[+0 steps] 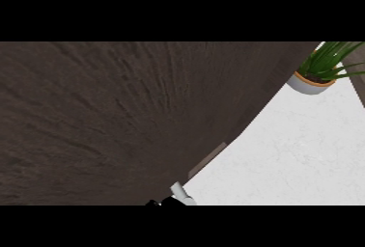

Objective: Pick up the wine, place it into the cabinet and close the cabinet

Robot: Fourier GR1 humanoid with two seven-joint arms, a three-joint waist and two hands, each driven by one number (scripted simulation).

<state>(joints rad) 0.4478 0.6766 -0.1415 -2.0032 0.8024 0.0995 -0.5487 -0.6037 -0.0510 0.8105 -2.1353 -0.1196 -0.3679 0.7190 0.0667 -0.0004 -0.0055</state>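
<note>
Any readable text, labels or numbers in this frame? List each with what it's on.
None. No text shows anywhere in the head view.
The dark wood door fills most of the picture and bears only grain.
The plant pot is plain white, no label.
The white counter has only faint marbling.
A sliver of arm at the lower edge is unmarked.
The wine is not in view, so any label on it cannot be read.

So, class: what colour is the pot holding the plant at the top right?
White, with a tan rim: the plant pot, seen in the head view on the white marbled counter.
</note>
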